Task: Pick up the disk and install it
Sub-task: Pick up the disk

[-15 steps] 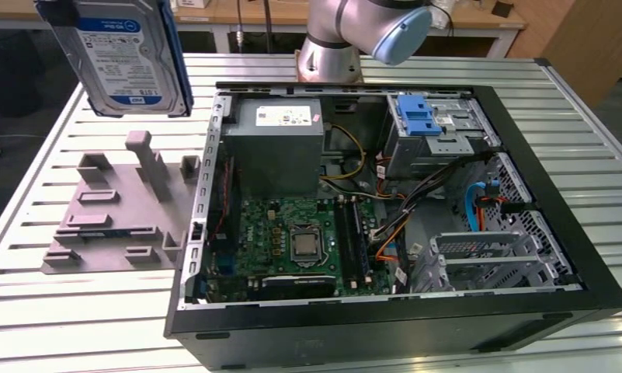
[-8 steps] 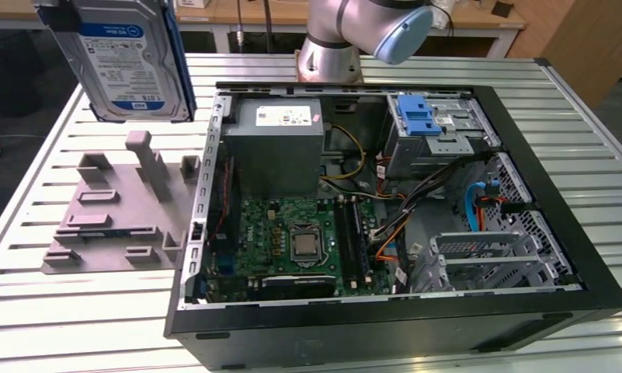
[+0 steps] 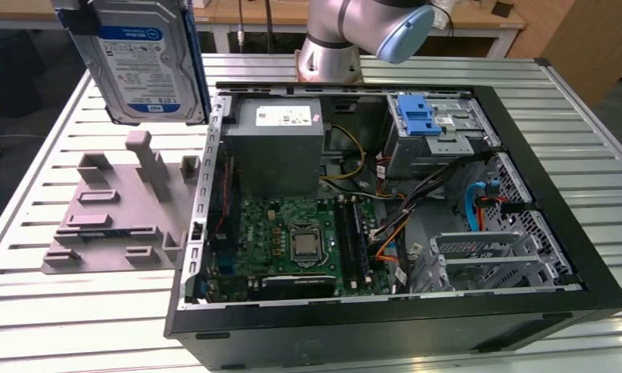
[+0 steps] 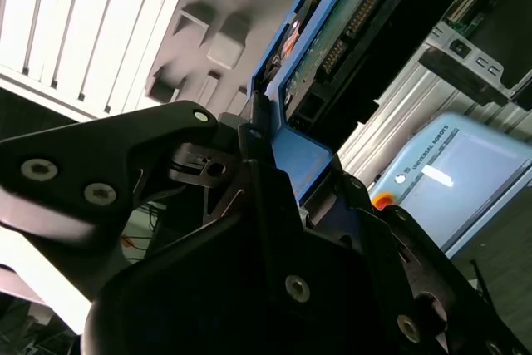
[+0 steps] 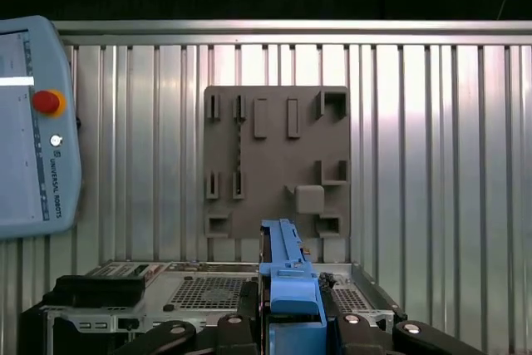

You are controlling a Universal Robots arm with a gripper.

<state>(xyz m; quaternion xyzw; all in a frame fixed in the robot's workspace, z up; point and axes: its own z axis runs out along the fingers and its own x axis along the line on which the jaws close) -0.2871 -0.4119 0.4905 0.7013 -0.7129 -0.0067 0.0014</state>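
Blue plastic frames the hard disk (image 3: 145, 62), held high above the grey holder (image 3: 114, 210); our end effector (image 5: 291, 312) grips its edge, we think to clear the computer case (image 3: 394, 315).

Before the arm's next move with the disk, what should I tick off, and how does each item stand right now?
1. Grasp: ok, the gripper is clamped on the disk by its blue bracket.
2. Clearance: ok, the disk hangs above the grey fixture plate.
3. Access: ok, the computer case lies open.
4. Room in the drive cage: cannot tell.
5. Path past the cables: cannot tell; they run close beside the cage.
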